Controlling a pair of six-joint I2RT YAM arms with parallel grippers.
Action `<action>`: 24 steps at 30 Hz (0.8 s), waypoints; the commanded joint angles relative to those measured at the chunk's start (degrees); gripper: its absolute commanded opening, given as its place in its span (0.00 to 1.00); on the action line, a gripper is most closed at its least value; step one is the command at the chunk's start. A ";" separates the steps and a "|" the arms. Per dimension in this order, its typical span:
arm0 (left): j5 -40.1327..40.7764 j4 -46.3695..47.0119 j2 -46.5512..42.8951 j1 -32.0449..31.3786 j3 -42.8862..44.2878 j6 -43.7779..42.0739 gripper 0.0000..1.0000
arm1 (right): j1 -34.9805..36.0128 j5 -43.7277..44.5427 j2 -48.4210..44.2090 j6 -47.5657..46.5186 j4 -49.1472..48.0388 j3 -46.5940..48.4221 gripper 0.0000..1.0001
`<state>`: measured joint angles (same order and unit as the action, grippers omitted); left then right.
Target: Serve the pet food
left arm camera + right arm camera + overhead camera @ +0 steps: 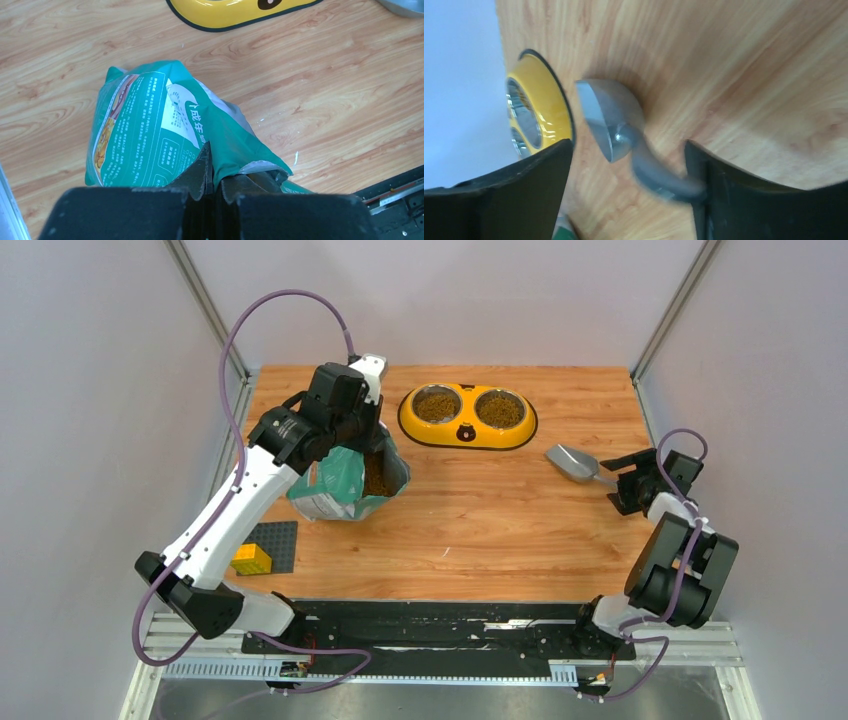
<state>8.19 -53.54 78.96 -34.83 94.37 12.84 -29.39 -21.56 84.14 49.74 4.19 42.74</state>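
Brown pet food fills both steel bowls (437,406) of the yellow feeder (467,432) and shows inside the open teal pouch (335,485). My left gripper (214,150) is shut on the pouch's top rim (235,150) and holds the pouch upright. The grey scoop (572,462) lies on the table right of the feeder. My right gripper (628,144) stands open around the scoop's handle (659,180). The handle looks blurred and rests against the right-hand finger, with a wide gap to the other.
A yellow brick (252,558) sits on a dark baseplate (282,540) at the near left. Grey walls close in both table sides. The feeder's edge (225,12) lies just beyond the pouch.
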 commanded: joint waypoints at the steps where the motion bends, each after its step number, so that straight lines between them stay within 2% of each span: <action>1: -1.18 6.70 -4.34 -0.09 1.74 0.01 0.00 | -0.58 2.61 -0.86 -3.07 2.32 -0.14 0.89; 2: -1.10 6.57 -4.34 -0.09 1.81 -0.11 0.00 | -0.58 3.10 -2.24 -3.71 3.58 -0.16 0.96; 4: -1.07 6.24 -4.22 -0.14 2.35 -0.30 0.00 | -0.60 4.41 -5.21 -4.66 5.05 -0.56 1.00; 13: -1.27 6.10 -4.21 -0.11 2.75 -0.80 0.00 | 0.08 12.68 -20.36 -10.90 17.51 1.77 1.00; 15: -1.66 6.19 -4.25 -0.07 2.75 -0.80 0.00 | 0.49 11.62 -23.98 -11.96 18.52 2.28 1.00; 17: -2.21 6.18 -4.32 -0.12 2.82 -0.87 0.00 | 2.34 4.83 -27.93 -14.64 16.90 3.23 1.00; 19: -2.90 6.20 -4.40 -0.07 2.84 -1.03 0.00 | 7.08 -2.48 -28.25 -19.25 15.54 6.28 1.00; 22: -4.65 6.02 -4.48 -0.09 2.80 -2.09 0.00 | 21.48 -2.02 -24.56 -26.57 22.86 15.61 0.95; 24: -5.35 6.15 -4.70 -0.14 2.53 -2.85 0.00 | 31.35 -1.36 -23.06 -27.95 23.99 18.61 0.90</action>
<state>6.26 -53.98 78.89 -34.83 94.32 11.20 -13.50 -18.70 58.92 31.05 24.47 52.75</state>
